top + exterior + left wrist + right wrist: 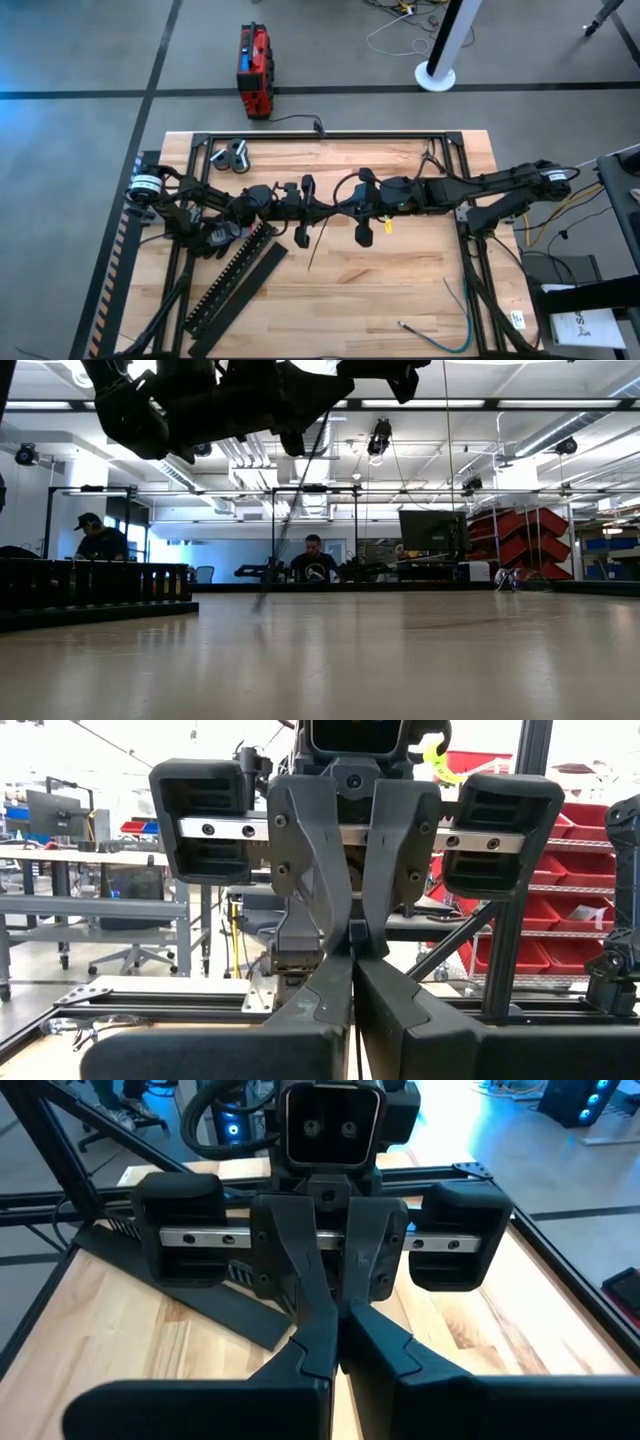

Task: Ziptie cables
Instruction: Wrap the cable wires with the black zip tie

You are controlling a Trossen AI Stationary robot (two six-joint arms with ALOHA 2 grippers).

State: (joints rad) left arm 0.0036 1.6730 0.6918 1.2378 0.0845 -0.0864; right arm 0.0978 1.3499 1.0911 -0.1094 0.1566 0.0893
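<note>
Counter [400,290] was pale wood, smooth, satin sheen. Duct [236,275] matt black plastic. Hand fingers [300,1370] matt dark plastic.

Two dark matte jointed arms, silver-banded motor housings near the black table frame [330,134], left gripper [340,1315] and right gripper [352,945] with angular black fingers, silver screw-studded rails, boxy black carriages, yellow tag beside the right wrist

One dark zip tie hangs slanting from where the two arms' fingers meet above the middle of the bench [400,290], its free end near the wood. Blue and green cables [455,325] lie loosely curved by the bench's near right corner.
</note>
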